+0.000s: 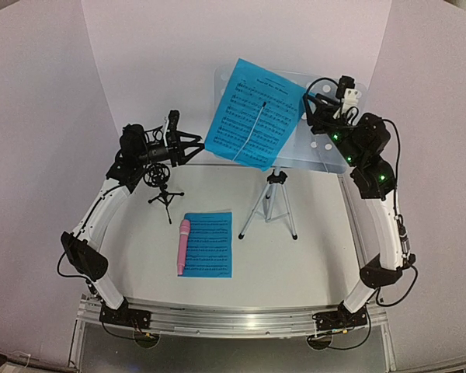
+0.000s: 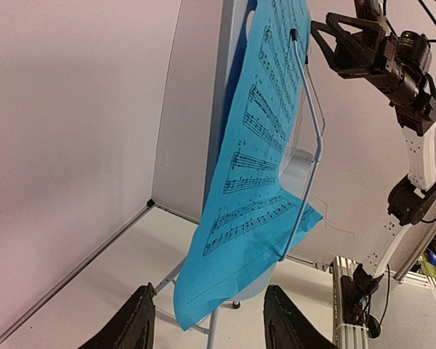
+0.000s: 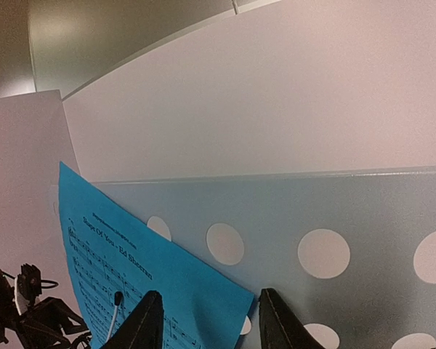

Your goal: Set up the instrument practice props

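Music sheet (image 1: 252,113), thin, limp and easily creased, hangs askew on the music stand (image 1: 299,155), its long axis slanting from lower left to upper right; I'd pinch a free corner. Left gripper (image 1: 196,148) is wide and empty, the sheet's lower-left edge just ahead of its jaws. Right gripper (image 1: 305,109) is also spread and empty, with the top-right corner just ahead.

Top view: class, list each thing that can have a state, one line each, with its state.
Stand: upright.
Upper sheet: crooked on the stand, under the wire.
Lower sheet: flat on the table.
Microphone: lying across lower sheet's left edge.
Mic holder: upright, empty.
Left gripper: open, empty.
Right gripper: open, empty.
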Controlling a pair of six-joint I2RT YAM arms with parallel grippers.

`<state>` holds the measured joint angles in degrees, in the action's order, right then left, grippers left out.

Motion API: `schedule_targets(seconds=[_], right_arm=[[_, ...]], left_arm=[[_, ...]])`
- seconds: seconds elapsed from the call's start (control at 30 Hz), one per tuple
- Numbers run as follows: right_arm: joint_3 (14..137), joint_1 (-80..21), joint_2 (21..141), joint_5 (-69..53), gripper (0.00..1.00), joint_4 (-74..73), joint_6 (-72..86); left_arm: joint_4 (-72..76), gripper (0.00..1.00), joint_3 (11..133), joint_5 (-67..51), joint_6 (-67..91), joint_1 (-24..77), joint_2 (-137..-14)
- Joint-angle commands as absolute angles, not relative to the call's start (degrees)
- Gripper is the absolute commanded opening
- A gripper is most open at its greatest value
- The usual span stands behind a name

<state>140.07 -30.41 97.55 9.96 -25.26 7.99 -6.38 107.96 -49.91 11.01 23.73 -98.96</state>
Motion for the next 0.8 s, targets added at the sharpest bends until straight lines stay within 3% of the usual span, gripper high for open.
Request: schedule_targets(seconds=[0.0,0.33,0.43,0.57,0.77], right_arm=[[139.69,-29.97,97.20,9.06,0.41,-23.03,8.27],[139.69,-29.73,98.05,7.18,0.34,-22.62,9.67],[139.87,-29.71,97.87,7.08,0.25,-22.35,9.71],[139.89,-29.76,97.61,6.94,0.02,-22.08,9.71],[140.71,-29.73,97.98,6.61,0.00,-20.42,8.80]], left_arm=[[-3.99,0.51,108.02,-51.37,12.19,23.76,-97.08],[-3.94,0.50,108.01,-51.41,12.04,23.73,-96.99],[-4.12,0.50,107.95,-51.56,11.87,23.66,-96.94],[-3.88,0.49,107.68,-51.58,12.14,23.71,-97.06],[-2.82,0.42,106.97,-51.20,12.32,23.79,-97.24]])
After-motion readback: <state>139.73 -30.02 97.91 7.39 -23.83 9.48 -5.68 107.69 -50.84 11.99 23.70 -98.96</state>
